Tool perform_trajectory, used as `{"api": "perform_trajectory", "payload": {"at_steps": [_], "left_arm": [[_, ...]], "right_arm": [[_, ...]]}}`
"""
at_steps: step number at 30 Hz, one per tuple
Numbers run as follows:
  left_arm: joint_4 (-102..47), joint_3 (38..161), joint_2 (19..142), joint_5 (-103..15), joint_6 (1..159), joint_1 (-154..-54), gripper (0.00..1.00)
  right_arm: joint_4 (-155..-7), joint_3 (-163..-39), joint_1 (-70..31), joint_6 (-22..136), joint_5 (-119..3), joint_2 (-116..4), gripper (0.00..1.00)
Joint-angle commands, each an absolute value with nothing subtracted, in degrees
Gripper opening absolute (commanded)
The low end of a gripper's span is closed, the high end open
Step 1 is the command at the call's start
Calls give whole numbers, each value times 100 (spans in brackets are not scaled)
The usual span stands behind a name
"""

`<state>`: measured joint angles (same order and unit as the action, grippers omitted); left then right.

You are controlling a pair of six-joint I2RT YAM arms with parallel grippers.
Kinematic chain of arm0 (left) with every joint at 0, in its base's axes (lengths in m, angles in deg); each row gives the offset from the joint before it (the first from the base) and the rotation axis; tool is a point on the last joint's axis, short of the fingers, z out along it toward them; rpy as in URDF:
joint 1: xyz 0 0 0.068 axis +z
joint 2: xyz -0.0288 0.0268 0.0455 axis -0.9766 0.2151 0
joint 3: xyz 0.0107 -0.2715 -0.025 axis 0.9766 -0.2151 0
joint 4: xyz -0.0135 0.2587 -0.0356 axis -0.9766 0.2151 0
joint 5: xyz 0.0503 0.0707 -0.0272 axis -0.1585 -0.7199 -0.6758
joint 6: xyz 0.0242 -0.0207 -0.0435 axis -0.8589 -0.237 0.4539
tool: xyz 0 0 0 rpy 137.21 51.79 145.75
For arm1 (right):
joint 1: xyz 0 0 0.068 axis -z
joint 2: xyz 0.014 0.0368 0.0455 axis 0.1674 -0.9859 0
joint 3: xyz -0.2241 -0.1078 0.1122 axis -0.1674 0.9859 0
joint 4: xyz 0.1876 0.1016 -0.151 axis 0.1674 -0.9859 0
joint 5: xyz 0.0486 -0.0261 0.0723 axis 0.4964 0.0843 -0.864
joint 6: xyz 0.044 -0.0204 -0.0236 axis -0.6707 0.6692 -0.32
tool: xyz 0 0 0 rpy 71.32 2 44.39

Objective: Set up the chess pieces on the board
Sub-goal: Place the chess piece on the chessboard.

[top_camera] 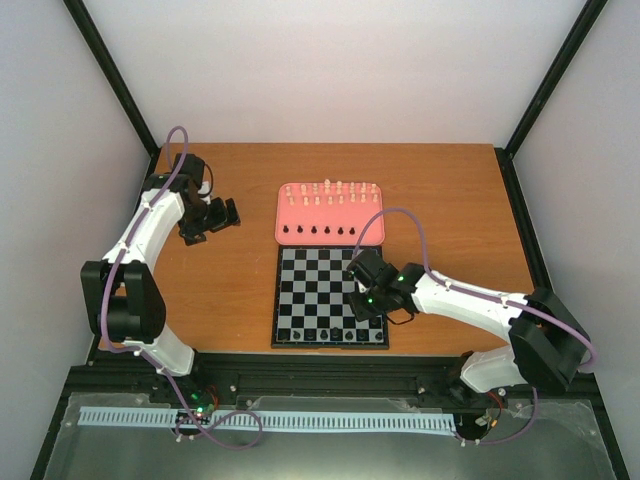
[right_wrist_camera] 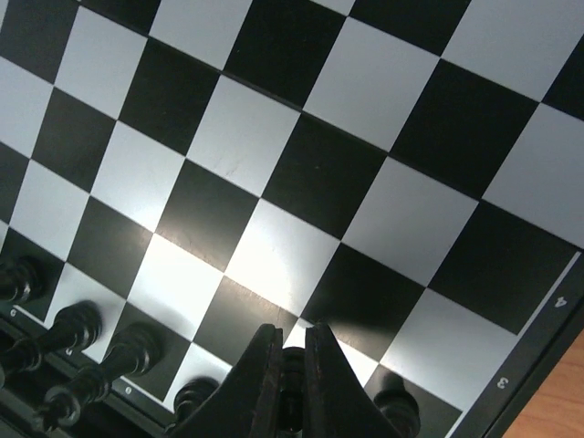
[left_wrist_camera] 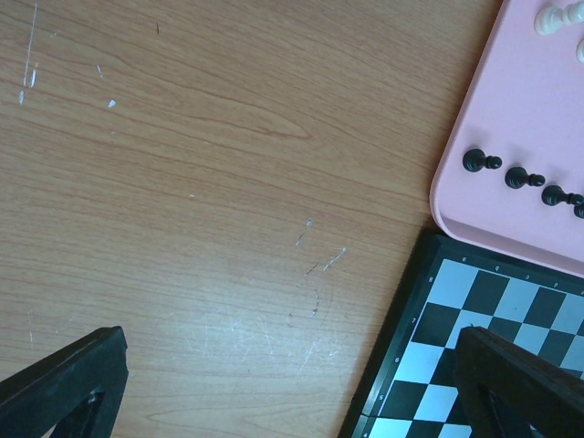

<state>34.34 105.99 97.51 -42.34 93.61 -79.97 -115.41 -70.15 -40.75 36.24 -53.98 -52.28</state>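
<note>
Worktop (top_camera: 225, 290): brown wood grain, with fine pale scratches (clearest in the left wrist view). All places below are given from the board.

Board (top_camera: 310, 285): flat at mid-worktop, glossy black and light grey squares in a thin black frame, one edge toward the arm bases.

Tray (top_camera: 281, 215): pink with rounded corners, lying just beyond the board's far edge. The rim is touching the board's frame or nearly so (cannot tell which).

Left hand (left_wrist_camera: 290, 351): off the board's left side, about level with the tray, over bare worktop. Its fingers (left_wrist_camera: 64, 383) are spread wide, with wood grain and part of the board showing between them.

Right hand (top_camera: 358, 292): over the board's right half, close to its right edge. The fingers are closed together on the held chessman (right_wrist_camera: 291, 374), a small black piece showing as a dark sliver between the fingertips. It sits above the squares one row in from the board's near edge (the frame beside it shows numerals 3 and 4). Whether its base touches the board I cannot tell.

White chessmen (top_camera: 330, 190): upright in two rows on the tray's half farther from the board.

Tray-row black chessmen (top_camera: 314, 231): a single line along the tray's edge nearest the board.

Board-row black chessmen (top_camera: 322, 333): upright along the board's near rank, beside the held chessman.
</note>
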Motion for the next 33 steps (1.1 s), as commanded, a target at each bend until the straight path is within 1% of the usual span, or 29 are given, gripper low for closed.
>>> {"api": "perform_trajectory", "payload": {"at_steps": [1,33], "left_arm": [[3319,10594,9625,-4190,9254,-8031,100],[3311,10433,9540,-4216,9251,-8032,100]], "right_arm": [[-11529,-6870,-4152,3450,-5265,-4976,3],[-11316,-6686,-4160,3481,-5283,-5373,4]]}}
